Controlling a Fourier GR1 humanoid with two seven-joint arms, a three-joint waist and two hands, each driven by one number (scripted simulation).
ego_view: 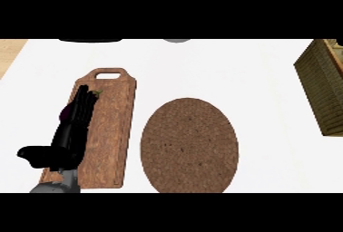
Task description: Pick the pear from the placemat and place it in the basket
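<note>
The oval brown placemat (189, 145) lies in the middle of the white counter with nothing on it. No pear shows anywhere. The wicker basket (323, 86) stands at the right edge, partly cut off. My left hand (70, 136) lies along the left side of a wooden cutting board (112, 136). Its fingers are straight and point away from me, and its thumb sticks out to the left. Under the fingers peeks a purple thing (65, 113) with a green tip (98, 93), mostly hidden. My right hand is out of sight.
At the far edge of the counter a black object (90, 40) and a grey one (176, 40) are barely visible. White counter stretches between the placemat and the basket.
</note>
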